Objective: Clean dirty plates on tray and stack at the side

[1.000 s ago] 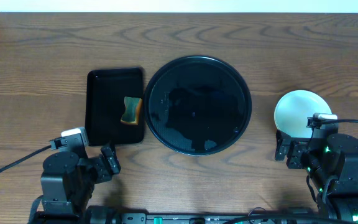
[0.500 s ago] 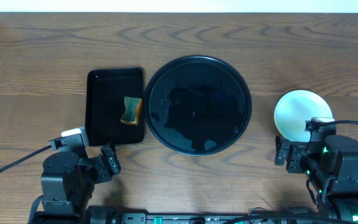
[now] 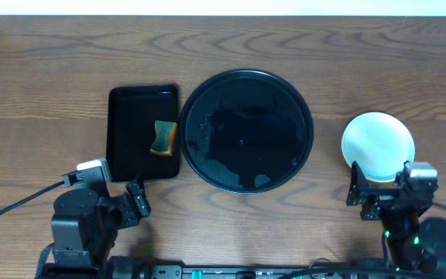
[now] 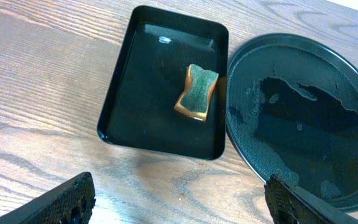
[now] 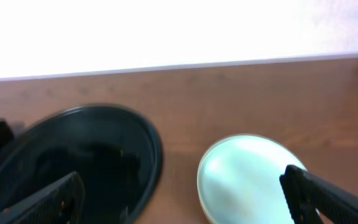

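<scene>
The round black tray (image 3: 246, 130) lies mid-table, bare and wet-looking, with no plate on it. It also shows in the left wrist view (image 4: 309, 106) and the right wrist view (image 5: 79, 155). A pale mint plate (image 3: 378, 145) sits on the wood to the tray's right, clean on top; it also shows in the right wrist view (image 5: 247, 180). I cannot tell whether other plates lie under it. My right gripper (image 3: 378, 190) (image 5: 185, 199) is open and empty, just in front of the plate. My left gripper (image 3: 134, 200) (image 4: 179, 205) is open and empty, near the front left.
A small rectangular black tray (image 3: 134, 155) (image 4: 148, 118) left of the round tray holds a green-and-orange sponge (image 3: 165, 137) (image 4: 197, 92). Bare wood runs along the back of the table and between the trays and the front edge.
My right arm has risen a little and turned at the front edge of the mint plate, which now shows almost whole. The left arm, the trays and the sponge have not moved.
</scene>
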Controlling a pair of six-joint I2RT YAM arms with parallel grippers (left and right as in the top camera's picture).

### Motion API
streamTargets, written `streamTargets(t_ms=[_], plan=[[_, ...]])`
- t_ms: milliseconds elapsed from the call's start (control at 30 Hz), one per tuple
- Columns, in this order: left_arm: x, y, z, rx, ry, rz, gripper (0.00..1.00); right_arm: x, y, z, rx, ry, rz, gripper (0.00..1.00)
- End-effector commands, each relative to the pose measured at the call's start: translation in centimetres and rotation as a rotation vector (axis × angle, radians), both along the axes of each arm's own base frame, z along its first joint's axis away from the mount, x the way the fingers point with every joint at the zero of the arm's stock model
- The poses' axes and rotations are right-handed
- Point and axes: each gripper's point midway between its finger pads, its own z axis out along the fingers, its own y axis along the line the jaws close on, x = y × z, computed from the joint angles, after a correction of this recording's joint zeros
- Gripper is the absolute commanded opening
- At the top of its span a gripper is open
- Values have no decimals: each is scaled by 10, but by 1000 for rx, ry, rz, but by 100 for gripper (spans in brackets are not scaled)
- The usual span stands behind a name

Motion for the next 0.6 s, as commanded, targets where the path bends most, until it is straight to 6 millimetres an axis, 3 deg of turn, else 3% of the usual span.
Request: streamTargets(t_ms=[0, 433, 567], plan=[[-1, 0, -4, 7, 9, -9, 88, -1, -2, -7, -23, -77, -6, 99], [-1, 0, -4, 7, 8, -9, 89, 30, 0, -21, -60, -389, -7, 99], [-1, 0, -4, 7, 8, -9, 89, 36, 1, -44, -86, -369, -1, 99]])
